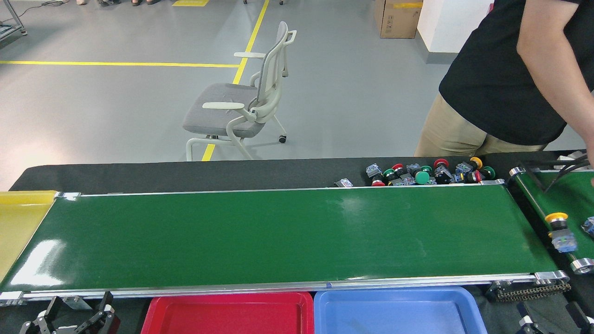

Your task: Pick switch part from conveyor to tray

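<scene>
The left pincer (69, 320) sits low at the near left corner of the surface, its fingers spread and holding nothing. The right pincer (552, 321) shows only partly at the near right corner; it is released. The red tray (160, 310) lies against the conveyor (278, 236) near rail, a blue tray (468, 306) beside it. A yellow-capped switch part (559, 229) rides the smaller angled belt (564, 197) at the right edge. More switch parts (427, 174) are heaped behind the far rail.
</scene>
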You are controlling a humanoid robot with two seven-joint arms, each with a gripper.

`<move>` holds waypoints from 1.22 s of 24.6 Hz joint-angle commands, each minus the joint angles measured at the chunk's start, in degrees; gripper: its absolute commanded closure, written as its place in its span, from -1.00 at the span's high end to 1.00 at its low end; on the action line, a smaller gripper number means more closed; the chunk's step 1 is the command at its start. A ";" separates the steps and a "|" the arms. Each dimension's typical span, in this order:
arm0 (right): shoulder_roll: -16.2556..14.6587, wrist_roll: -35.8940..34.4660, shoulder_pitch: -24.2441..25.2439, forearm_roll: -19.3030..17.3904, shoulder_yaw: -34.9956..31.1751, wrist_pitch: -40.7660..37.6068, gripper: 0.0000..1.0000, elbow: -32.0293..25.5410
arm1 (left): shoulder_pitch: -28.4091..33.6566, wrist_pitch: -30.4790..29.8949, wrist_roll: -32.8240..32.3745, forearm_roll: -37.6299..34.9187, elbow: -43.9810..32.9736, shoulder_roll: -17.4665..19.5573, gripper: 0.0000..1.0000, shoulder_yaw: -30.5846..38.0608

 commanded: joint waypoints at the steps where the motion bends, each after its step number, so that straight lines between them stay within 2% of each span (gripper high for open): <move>1: -0.18 1.73 -1.00 0.07 -0.19 0.48 0.97 -0.78 | -0.37 0.20 0.46 0.03 -0.53 0.44 1.00 0.38; 5: -0.54 7.09 -3.82 0.24 0.07 2.32 0.97 -0.69 | -0.28 0.20 0.46 0.03 -0.53 0.53 1.00 0.30; 8: -0.54 7.79 -6.01 1.21 0.33 2.59 0.97 -0.69 | -0.19 0.20 0.46 -0.06 -0.35 0.53 1.00 0.03; 11: -0.18 7.88 -9.35 5.52 0.69 2.59 0.97 0.54 | -0.37 0.20 0.46 -0.06 -0.53 0.44 1.00 -0.06; 14: -0.10 7.79 -13.66 7.98 3.41 3.03 0.97 3.97 | -0.37 0.11 0.46 -0.06 -0.53 0.44 1.00 -0.14; 16: -0.54 7.70 -14.63 9.82 6.22 7.51 0.97 5.29 | -0.28 0.20 0.46 -0.06 -0.62 0.53 1.00 -0.14; 21: -2.82 7.35 -16.82 10.35 13.34 14.37 0.97 9.16 | -0.37 0.11 0.46 0.03 -0.62 0.62 1.00 -0.14; 30: -2.91 7.35 -21.74 10.35 20.20 20.87 0.97 15.65 | -0.54 0.11 0.46 -0.06 -0.62 0.53 1.00 -0.14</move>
